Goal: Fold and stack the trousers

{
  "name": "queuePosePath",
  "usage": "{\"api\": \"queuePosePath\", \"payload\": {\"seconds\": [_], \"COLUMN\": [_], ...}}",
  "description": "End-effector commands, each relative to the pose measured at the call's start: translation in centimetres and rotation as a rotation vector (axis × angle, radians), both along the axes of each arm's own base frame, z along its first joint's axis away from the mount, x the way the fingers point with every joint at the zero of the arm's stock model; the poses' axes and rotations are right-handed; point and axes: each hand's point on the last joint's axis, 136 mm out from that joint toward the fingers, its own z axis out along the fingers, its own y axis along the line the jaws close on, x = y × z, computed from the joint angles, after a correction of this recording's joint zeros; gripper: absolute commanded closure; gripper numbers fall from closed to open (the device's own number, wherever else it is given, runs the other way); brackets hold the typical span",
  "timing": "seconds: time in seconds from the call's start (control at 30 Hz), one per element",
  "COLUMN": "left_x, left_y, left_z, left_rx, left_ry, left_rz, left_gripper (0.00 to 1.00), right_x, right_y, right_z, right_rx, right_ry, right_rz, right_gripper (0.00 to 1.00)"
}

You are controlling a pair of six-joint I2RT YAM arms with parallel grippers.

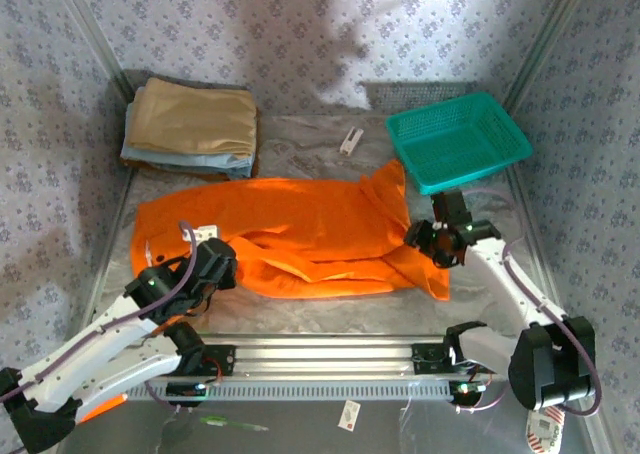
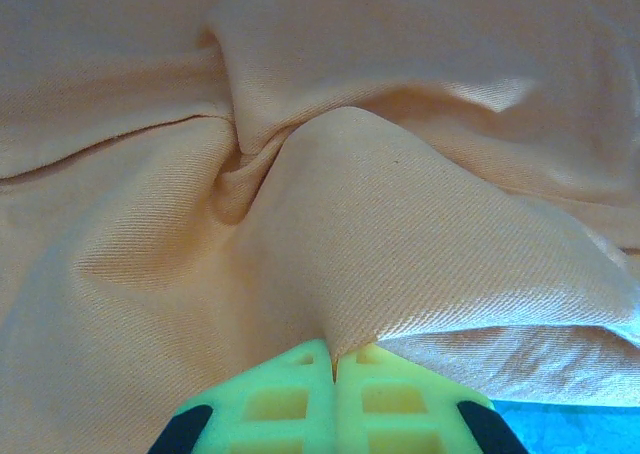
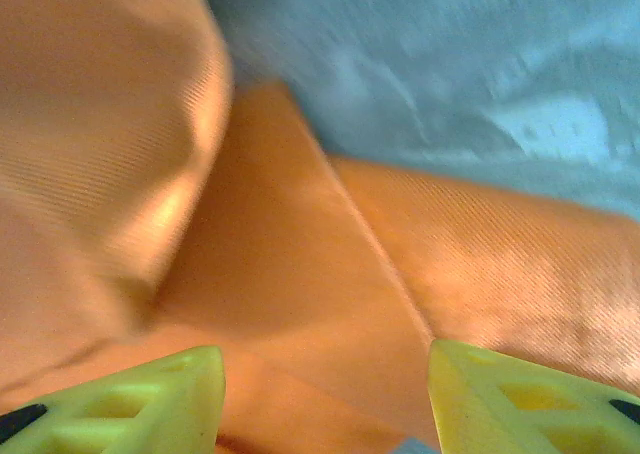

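Though just beside trousers [image 1: 300, 229], teal basket [image 1: 470, 174].

The slim left arm [image 1: 100, 339] and right arm [image 1: 515, 284] are white link shells joined by chunky black joint housings, with thin purple-grey cables [image 1: 188, 242] running alongside. A small green light [image 1: 152, 285] dots each wrist. The left gripper [image 2: 334, 359] and right gripper [image 3: 325, 369] carry lime-green plastic fingers [image 3: 150, 399] moulded with hollow triangular cells and black corner patches.

Trousers [image 1: 300, 239] spread across the middle — basket [image 1: 460, 139] behind right, folded cloths [image 1: 195, 122] behind left.
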Motion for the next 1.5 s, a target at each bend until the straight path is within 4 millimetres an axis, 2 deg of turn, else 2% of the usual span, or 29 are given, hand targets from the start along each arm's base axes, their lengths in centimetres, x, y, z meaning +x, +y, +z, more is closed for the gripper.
{"api": "queuePosePath", "payload": {"seconds": [0.0, 0.07, 0.13, 0.2, 0.27, 0.33, 0.4, 0.57, 0.8, 0.9, 1.0, 1.13, 1.3, 1.47], "left_x": [0.5, 0.5, 0.5, 0.4, 0.3, 0.2, 0.2, 0.3, 0.7, 0.5, 0.2, -0.4, -0.9, -2.7], "left_y": [-0.5, -0.6, -0.6, -0.5, -0.4, -0.2, -0.1, 0.4, 1.2, 1.6, 1.9, 1.1, -2.1, -6.2], "left_z": [0.9, 0.9, 0.9, 0.8, 0.9, 0.9, 1.1, 2.3, 4.7, 5.7, 6.2, 5.4, 4.0, 3.8], "left_rx": [-0.032, -0.036, -0.042, -0.046, -0.048, -0.046, -0.047, -0.032, -0.021, -0.021, -0.032, -0.082, -0.201, -0.3], "left_ry": [-0.024, -0.022, -0.02, -0.02, -0.022, -0.024, -0.029, -0.054, -0.096, -0.113, -0.12, -0.09, -0.036, 0.001], "left_rz": [0.003, 0.002, 0.003, 0.005, 0.007, 0.01, 0.014, 0.014, 0.021, 0.023, 0.022, -0.009, -0.118, -0.332], "left_gripper": [1.0, 1.0, 1.0, 1.0, 1.0, 1.0, 1.0, 1.0, 1.0, 1.0, 1.0, 1.0, 1.0, 1.0], "right_x": [-0.3, -0.4, -0.1, -0.2, -0.2, -0.2, -0.4, 0.2, 2.9, 4.2, 4.4, 3.2, 2.7, 2.1], "right_y": [-0.2, 0.2, 0.8, 1.4, 1.5, 1.3, 0.4, -2.2, -7.1, -8.5, -9.9, -13.0, -17.6, -20.2], "right_z": [-1.3, -2.1, -2.6, -2.8, -2.5, -1.8, -0.6, 6.0, 14.2, 16.6, 18.1, 18.6, 19.4, 20.5], "right_rx": [-0.03, -0.012, 0.02, 0.028, 0.035, 0.027, -0.006, -0.023, 0.002, 0.033, 0.042, 0.016, 0.083, 0.08], "right_ry": [0.015, 0.027, 0.038, 0.041, 0.033, 0.013, -0.014, -0.192, -0.353, -0.393, -0.433, -0.444, -0.475, -0.486], "right_rz": [0.035, 0.054, 0.063, 0.124, 0.128, 0.128, 0.109, -0.005, -0.173, -0.239, -0.317, -0.444, -0.619, -0.701], "right_gripper": [0.44, 0.44, 0.5, 0.63, 0.85, 1.0, 1.0, 1.0, 1.0, 1.0, 1.0, 1.0, 1.0, 1.0]}}
